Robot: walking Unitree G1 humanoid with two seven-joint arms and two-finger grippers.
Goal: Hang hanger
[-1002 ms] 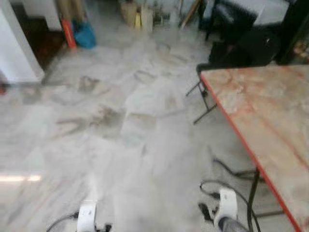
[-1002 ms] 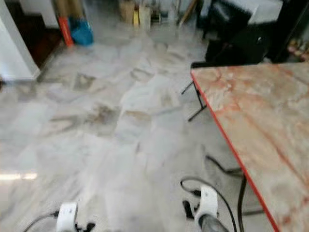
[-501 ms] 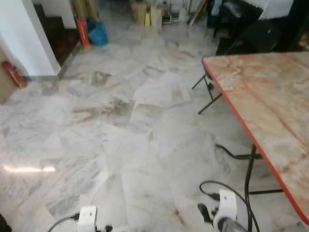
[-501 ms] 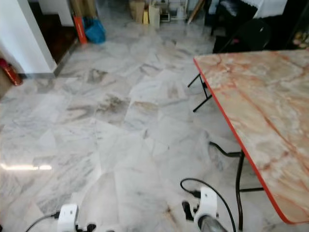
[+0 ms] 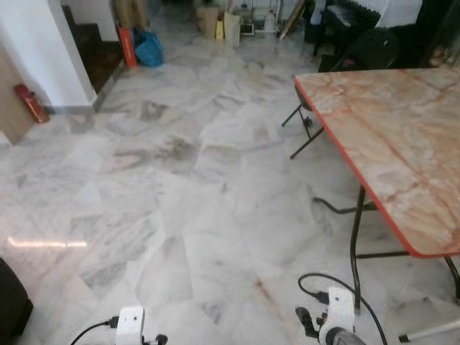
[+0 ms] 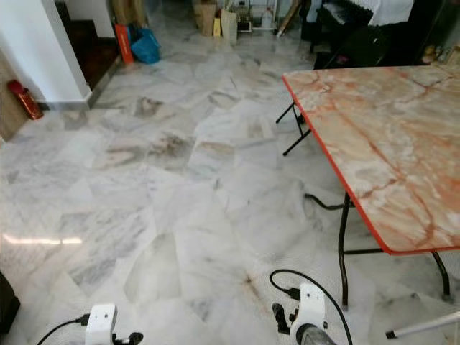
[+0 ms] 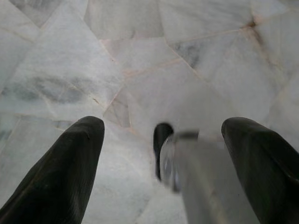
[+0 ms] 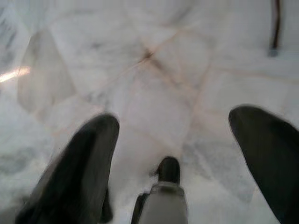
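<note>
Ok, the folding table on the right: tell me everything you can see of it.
The folding table stands on the robot's right, on the pale marble floor. Its top looks like cream marble laminate with reddish veins, edged by a thin red rim with a rounded near corner. Thin black metal legs fold out beneath, feet resting on the floor. Nothing lies on the visible top. A dark chair stands by its far end.

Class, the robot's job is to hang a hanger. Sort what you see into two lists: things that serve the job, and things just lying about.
Serving the job:
- left gripper, open over the marble floor
- right gripper, open, empty
- no hanger visible

Just lying about:
- folding table with red edge
- red fire extinguisher
- blue bag
- black chair
</note>
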